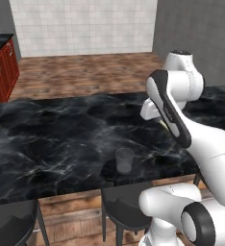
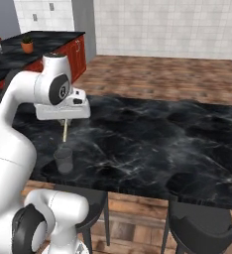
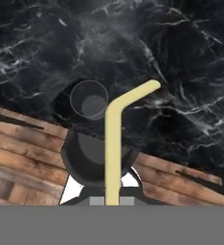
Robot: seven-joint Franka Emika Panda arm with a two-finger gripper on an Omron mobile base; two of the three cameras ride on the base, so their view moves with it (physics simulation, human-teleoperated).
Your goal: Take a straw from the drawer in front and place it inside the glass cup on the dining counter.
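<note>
Pale yellow and thin as a reed, the straw (image 3: 113, 143) hung from my gripper (image 2: 64, 120), which was clamped shut around its middle, with the bent tip pointing out sideways above the dining counter (image 1: 52, 134) and just beside the glass cup (image 1: 124, 160), not yet inside it. I judged it very light, slightly bendy and easy to twist in the fingers, so a hold near the middle suited lowering it. I counted one straw, one cup and three stools (image 1: 121, 206).
</note>
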